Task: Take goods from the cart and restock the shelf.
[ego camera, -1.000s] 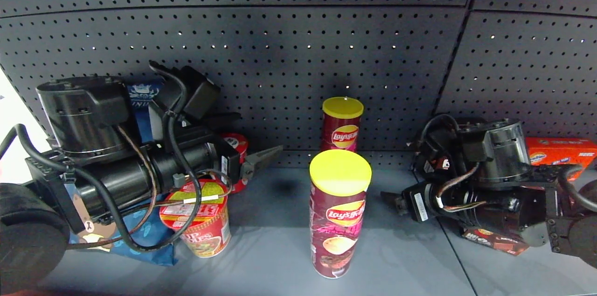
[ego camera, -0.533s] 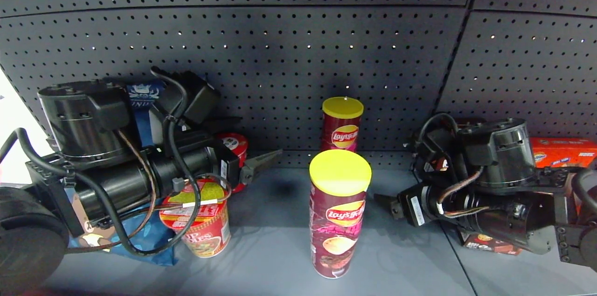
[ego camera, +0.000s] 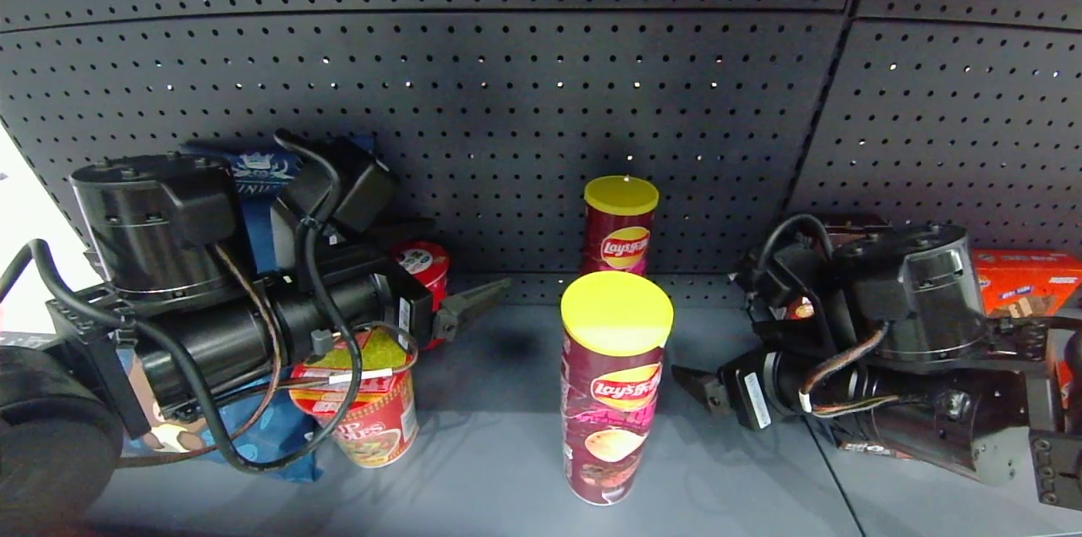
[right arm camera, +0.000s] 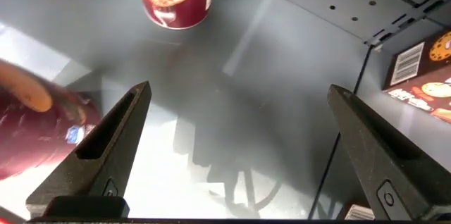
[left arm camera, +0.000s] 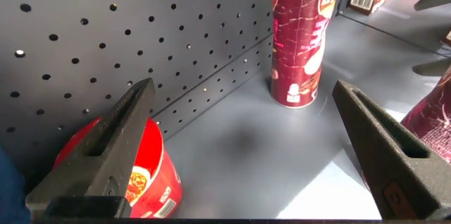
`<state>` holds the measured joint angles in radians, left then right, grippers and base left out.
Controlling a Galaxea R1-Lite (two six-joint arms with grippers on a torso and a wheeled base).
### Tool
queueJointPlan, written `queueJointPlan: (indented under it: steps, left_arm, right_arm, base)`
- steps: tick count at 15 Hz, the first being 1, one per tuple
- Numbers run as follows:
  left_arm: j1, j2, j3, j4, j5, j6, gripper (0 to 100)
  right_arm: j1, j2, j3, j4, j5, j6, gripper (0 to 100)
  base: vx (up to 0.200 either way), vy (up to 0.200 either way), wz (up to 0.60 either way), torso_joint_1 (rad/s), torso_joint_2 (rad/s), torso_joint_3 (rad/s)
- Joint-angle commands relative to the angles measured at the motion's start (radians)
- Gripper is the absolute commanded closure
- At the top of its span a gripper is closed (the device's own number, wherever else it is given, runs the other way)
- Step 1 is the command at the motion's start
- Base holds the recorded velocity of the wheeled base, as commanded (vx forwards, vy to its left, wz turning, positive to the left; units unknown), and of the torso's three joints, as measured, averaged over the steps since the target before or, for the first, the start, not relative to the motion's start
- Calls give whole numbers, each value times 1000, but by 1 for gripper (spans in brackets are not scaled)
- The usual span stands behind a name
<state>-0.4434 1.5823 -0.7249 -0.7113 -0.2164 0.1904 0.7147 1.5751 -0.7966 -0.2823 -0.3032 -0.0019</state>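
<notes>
Two maroon chip cans with yellow lids stand upright on the grey shelf [ego camera: 507, 469], one behind the other: the front can [ego camera: 615, 385] and the back can [ego camera: 621, 226] by the pegboard. My left gripper [ego camera: 473, 287] hovers left of them, open and holding nothing, beside a small red cup [ego camera: 423, 262]. In the left wrist view the left gripper [left arm camera: 243, 90] faces the back can [left arm camera: 299, 34]. My right gripper [ego camera: 689, 383] sits low, just right of the front can, open and holding nothing. The right wrist view shows the right gripper [right arm camera: 239, 91] over bare shelf, with the front can [right arm camera: 35, 125] beside one finger.
A red noodle cup [ego camera: 372, 414] and a blue bag [ego camera: 262, 435] lie under my left arm. An orange box [ego camera: 1027, 283] and a brown cookie box [right arm camera: 423, 76] sit at the right. Pegboard [ego camera: 507, 97] closes the back.
My right gripper has slid left, closer to the front can. The left arm has sunk a little. Both cans stand where they were.
</notes>
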Motion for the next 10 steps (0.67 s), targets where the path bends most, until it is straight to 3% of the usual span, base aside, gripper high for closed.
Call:
queueJointPlan:
  steps: [1,4,6,10]
  left_arm:
    - [0,1,1,0,0,0,0]
    - [0,1,2,0,0,0,0]
    - [0,2,4,0,0,0,0]
    - [0,2,2,0,0,0,0]
  right_arm:
    - [23,-27,17,-1,13,0,0]
    - [52,-75,36,-5,42,-1,0]
    - [26,-53,16,-3,33,-3,0]
    - [-17,108,-150,-1,7,-4,0]
  base:
    - [0,0,0,0,0,0]
    - [0,0,0,0,0,0]
    - [0,0,0,0,0,0]
    - [0,0,0,0,0,0]
